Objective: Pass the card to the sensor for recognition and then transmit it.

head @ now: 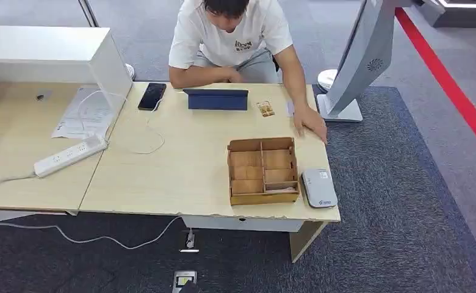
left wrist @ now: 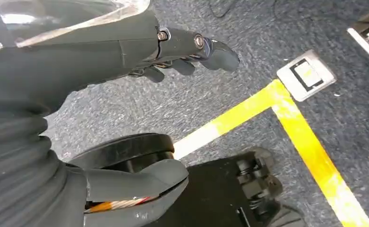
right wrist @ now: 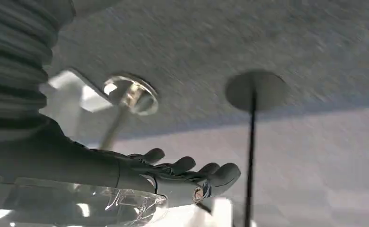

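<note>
I look down on a pale wooden table [head: 180,159] standing on dark grey carpet [head: 400,201]. Left of the table, touching it, sits a second wooden desk [head: 22,152] with a white partition [head: 110,67] rising at the seam. Beyond the table's far right corner stands a white curved stand [head: 360,61] on a flat base, and right of that a red stripe [head: 449,85] crosses the floor. Under the table's near edge a white cable [head: 101,238] trails to a floor socket [head: 183,281]
</note>
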Controlling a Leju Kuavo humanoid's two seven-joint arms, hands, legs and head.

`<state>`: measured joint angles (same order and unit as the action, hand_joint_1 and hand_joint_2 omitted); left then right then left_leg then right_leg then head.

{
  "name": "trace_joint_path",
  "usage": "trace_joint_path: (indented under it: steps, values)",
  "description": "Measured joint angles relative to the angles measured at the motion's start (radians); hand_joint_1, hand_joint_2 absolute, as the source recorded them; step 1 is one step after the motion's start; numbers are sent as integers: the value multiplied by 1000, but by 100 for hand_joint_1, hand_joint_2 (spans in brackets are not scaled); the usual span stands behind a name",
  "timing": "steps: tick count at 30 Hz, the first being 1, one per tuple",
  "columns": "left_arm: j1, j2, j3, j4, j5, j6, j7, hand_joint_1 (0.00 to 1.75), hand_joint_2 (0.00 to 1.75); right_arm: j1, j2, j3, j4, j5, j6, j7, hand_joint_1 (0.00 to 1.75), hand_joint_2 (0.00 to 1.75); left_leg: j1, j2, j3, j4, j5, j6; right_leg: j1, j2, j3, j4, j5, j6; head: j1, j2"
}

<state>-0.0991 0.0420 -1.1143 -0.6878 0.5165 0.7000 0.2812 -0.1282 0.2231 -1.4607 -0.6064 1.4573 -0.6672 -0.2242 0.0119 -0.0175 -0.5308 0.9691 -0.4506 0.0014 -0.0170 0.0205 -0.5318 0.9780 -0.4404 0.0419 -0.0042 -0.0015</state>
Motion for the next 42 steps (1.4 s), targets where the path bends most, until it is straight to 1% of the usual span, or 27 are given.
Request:
trace_joint_path:
  steps: [1, 4, 5, 7, 11, 13, 18, 24, 30, 33, 42]
  values:
    - [0, 1, 0, 0, 2, 0, 4, 0, 175, -1, -14, -3, 51, 8, 0, 31, 0, 175, 0, 0, 0, 0, 0, 0, 0, 0, 0, 0, 0, 0, -1, 0]
    - [4, 5, 2, -2, 3, 0, 24, 0, 175, -9, -52, -11, 189, 48, 16, 166, 0, 175, 0, 0, 0, 0, 0, 0, 0, 0, 0, 0, 0, 0, 0, 0]
    - [6, 7, 2, -3, 1, 0, 33, 0, 175, -11, -59, -12, 223, 66, 34, 213, 0, 175, 0, 0, 0, 0, 0, 0, 0, 0, 0, 0, 0, 0, 0, 0]
    - [8, 11, 2, -8, -7, 0, 52, 0, 175, -15, -74, -12, 288, 97, 79, 286, 0, 175, 0, 0, 0, 0, 0, 0, 0, 0, 0, 0, 0, 0, 0, 0]
    - [6, 19, 2, -20, -29, 0, 92, 0, 175, -17, -89, -12, 382, 111, 162, 364, 0, 175, 0, 0, 0, 0, 0, 0, 0, 0, 0, 0, 0, 0, 0, 0]
    - [7, 22, 0, -26, -36, 0, 88, 0, 175, -17, -92, -12, 416, 111, 204, 392, 0, 175, 0, 0, 0, 0, 0, 0, 0, 0, 0, 0, 0, 0, 0, 0]
    - [7, 27, -9, -32, -27, 0, 76, 0, 175, -23, -100, 4, 484, 112, 277, 439, 0, 175, 0, 0, 0, 0, 0, 0, 0, 0, 1, 0, 0, 0, 0, 0]
    - [7, 35, -10, -41, -26, 0, 85, 0, 175, -49, -104, 48, 527, 113, 321, 471, 0, 175, 0, 0, 0, 0, 0, 0, 0, 0, 1, 0, 0, 0, 0, 0]
    - [6, 43, -17, -56, -23, 0, 109, 0, 175, -71, -106, 87, 554, 113, 359, 477, 0, 175, 0, 0, 0, 0, 1, 0, 0, 0, 1, 0, 1, 0, 0, 0]
    - [-5, 47, -35, -63, -29, -4, 125, 0, 175, -72, -106, 97, 564, 113, 378, 472, 0, 175, 0, 0, 0, 0, 1, 0, 0, 0, 1, 0, 1, 1, 0, 0]
    - [-29, 47, -71, -63, -44, -11, 136, 0, 175, -74, -105, 103, 579, 113, 388, 460, 0, 175, 0, 0, 0, 0, 1, 0, 0, 0, 1, 0, 1, 1, 0, 0]
